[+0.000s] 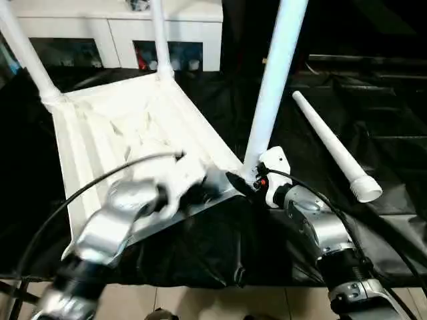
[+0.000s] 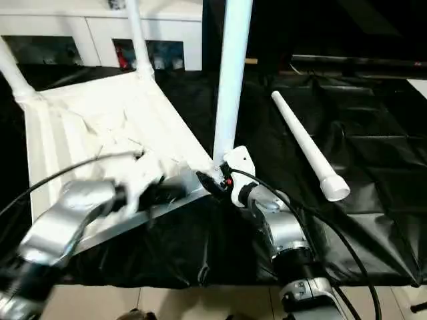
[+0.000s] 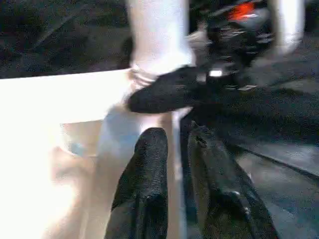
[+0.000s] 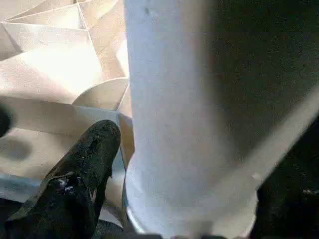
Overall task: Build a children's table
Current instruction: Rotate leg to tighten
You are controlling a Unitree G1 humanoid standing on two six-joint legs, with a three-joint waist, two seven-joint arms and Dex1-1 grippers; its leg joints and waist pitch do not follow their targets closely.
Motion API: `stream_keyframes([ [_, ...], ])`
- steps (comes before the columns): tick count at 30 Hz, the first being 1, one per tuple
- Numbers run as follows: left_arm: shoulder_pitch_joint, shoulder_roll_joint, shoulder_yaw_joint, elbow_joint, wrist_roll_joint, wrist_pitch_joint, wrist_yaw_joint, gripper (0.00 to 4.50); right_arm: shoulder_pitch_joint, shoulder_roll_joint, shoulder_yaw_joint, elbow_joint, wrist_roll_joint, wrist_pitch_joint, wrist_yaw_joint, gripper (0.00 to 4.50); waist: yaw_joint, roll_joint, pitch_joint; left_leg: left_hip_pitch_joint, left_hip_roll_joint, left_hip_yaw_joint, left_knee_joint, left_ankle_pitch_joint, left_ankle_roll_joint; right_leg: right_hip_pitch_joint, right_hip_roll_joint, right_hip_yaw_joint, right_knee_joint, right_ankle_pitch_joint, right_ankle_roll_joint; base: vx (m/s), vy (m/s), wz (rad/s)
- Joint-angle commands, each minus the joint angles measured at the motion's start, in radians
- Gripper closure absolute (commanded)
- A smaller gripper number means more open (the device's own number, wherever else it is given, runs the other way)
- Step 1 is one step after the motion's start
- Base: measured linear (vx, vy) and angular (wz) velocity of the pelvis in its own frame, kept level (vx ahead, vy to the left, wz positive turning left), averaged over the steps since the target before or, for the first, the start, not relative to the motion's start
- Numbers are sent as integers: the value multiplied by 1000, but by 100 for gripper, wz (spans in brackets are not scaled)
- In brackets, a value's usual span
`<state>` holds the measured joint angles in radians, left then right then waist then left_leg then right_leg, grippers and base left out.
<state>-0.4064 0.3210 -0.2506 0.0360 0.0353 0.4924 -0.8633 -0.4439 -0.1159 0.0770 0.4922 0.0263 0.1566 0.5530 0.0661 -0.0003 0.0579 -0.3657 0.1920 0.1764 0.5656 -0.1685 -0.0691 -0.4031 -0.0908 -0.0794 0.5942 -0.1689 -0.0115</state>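
Upturned table top point(image 1: 127, 127) on black sheet point(image 1: 373, 133): three legs standing, one lying loose.

Right gripper point(image 1: 241, 181), jaws spread, straddles the near corner leg point(image 1: 273, 87); left gripper point(image 3: 172, 149), slightly parted, moves beside it at the rim; loose leg point(image 1: 333, 148) lies beyond the right gripper.

The left gripper point(image 3: 177, 144) rises with its two black fingers point(image 3: 144, 184) a narrow gap apart, the white edge of the table top point(image 3: 60, 94) showing between them. Just beyond, a round white leg point(image 3: 159, 35) stands in the corner of the top. A black finger of the right gripper point(image 3: 169, 92) lies across the leg's base. Black sheeting point(image 3: 284, 144) lies beside.
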Motion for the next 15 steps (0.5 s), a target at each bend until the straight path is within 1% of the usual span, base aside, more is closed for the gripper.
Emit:
stream_keyframes([
  [1,-9,-1,-17,18,16,7,17,331,12,-7,5,11,-10,1,1,69,6,7,-65,7,32,-9,-64,-250,5,52,-52,48,-70,-244,-182,0,0,0],
  [2,-12,-2,-27,24,25,16,26,331,11,-7,11,11,-8,1,-1,69,6,9,-67,6,32,-10,-63,-242,6,53,-51,47,-69,-233,-184,0,0,0],
  [3,-12,-2,-27,24,25,16,26,326,11,-7,11,11,-8,1,-1,69,4,9,-68,5,32,-10,-63,-239,7,52,-50,47,-67,-222,-186,0,0,0],
  [4,-10,-2,-36,28,29,21,26,317,10,-7,14,12,-6,0,-1,69,6,13,-69,6,32,-11,-62,-232,10,53,-51,47,-65,-205,-194,0,0,0],
  [5,-9,-1,-38,30,31,19,26,297,10,-7,14,12,-6,0,-1,69,5,11,-68,5,32,-10,-61,-232,12,52,-50,47,-66,-200,-196,0,0,0],
  [7,-5,2,-49,46,33,10,35,290,9,-9,14,16,-4,-3,-2,69,6,11,-70,5,32,-10,-60,-230,15,53,-50,46,-63,-185,-205,0,0,0],
  [9,3,-1,-41,61,20,5,38,290,7,-10,12,23,-4,-7,-4,69,6,11,-69,6,31,-10,-60,-234,15,52,-49,46,-63,-184,-207,0,0,0],
  [10,5,-3,-39,65,17,5,39,290,8,-11,12,23,-4,-7,-4,69,6,10,-69,6,31,-10,-60,-237,16,53,-49,46,-63,-187,-208,0,0,0],
  [11,5,-1,-42,71,20,0,39,290,7,-12,12,25,-4,-10,-2,69,7,11,-69,7,32,-10,-60,-241,15,52,-49,46,-63,-191,-208,0,0,0],
  [13,6,4,-51,92,31,-21,44,290,4,-14,15,30,-6,-14,-1,69,7,11,-69,7,31,-10,-60,-246,14,52,-49,46,-64,-193,-207,0,0,0],
  [14,4,7,-56,111,41,-36,50,290,2,-14,17,32,-6,-15,-1,69,8,13,-69,7,31,-10,-60,-248,14,52,-50,46,-64,-198,-204,0,0,0],
  [15,3,8,-57,117,43,-41,51,290,1,-14,17,33,-6,-15,-1,69,8,12,-69,7,31,-10,-60,-248,15,52,-49,46,-65,-199,-202,0,0,0],
])
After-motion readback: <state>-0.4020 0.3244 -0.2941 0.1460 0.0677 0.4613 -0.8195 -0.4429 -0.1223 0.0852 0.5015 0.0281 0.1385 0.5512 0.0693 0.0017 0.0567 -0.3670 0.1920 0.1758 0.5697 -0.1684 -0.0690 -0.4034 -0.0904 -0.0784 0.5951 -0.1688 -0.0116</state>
